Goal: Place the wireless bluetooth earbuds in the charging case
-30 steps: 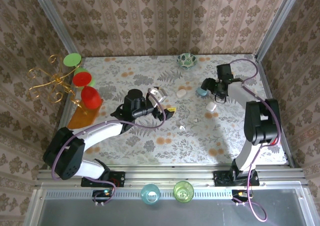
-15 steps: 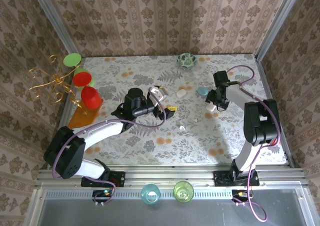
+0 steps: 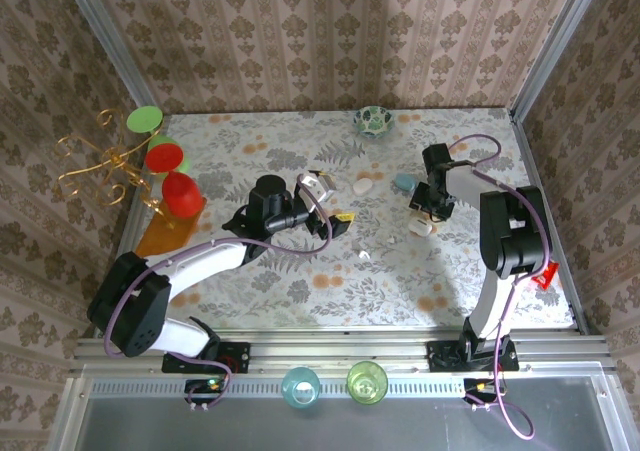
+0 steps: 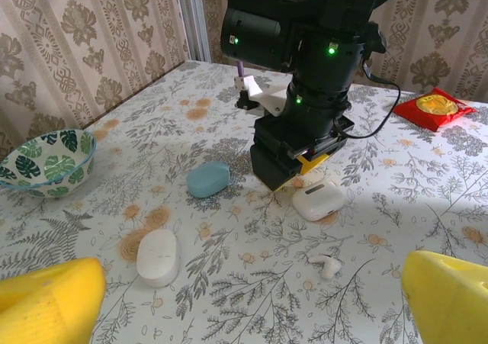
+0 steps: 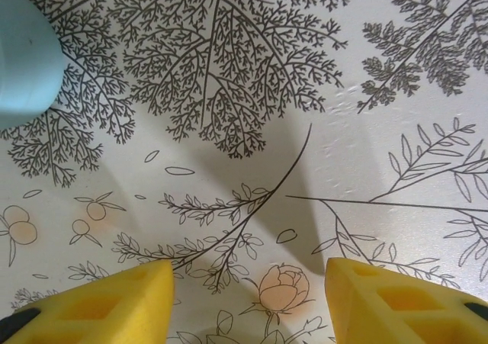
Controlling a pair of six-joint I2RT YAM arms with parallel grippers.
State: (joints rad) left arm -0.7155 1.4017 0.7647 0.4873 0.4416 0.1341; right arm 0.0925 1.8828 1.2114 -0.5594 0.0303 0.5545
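A tiny white earbud (image 4: 328, 265) lies on the floral tablecloth, seen small at centre from above (image 3: 365, 255). A white charging case (image 4: 319, 200) rests closed on the cloth just in front of my right gripper (image 3: 426, 209). That gripper (image 5: 248, 306) points down, its yellow fingers (image 5: 99, 306) apart with only bare cloth between them. A pale-blue pebble case (image 4: 207, 179) lies to its left (image 5: 23, 54). A white pebble case (image 4: 158, 257) lies closer to my left gripper (image 4: 248, 306), which hangs wide open above the table's middle (image 3: 335, 211), holding nothing.
A leaf-patterned bowl (image 3: 374, 121) sits at the back edge. A gold stand with red and green cups (image 3: 150, 166) and an orange sheet (image 3: 165, 236) occupy the left side. A red packet (image 4: 432, 105) lies near the right arm's base. Walls enclose three sides.
My right gripper has moved from beside the pale-blue case toward the near side, to the white charging case, its jaws narrowing. The left arm has not moved.
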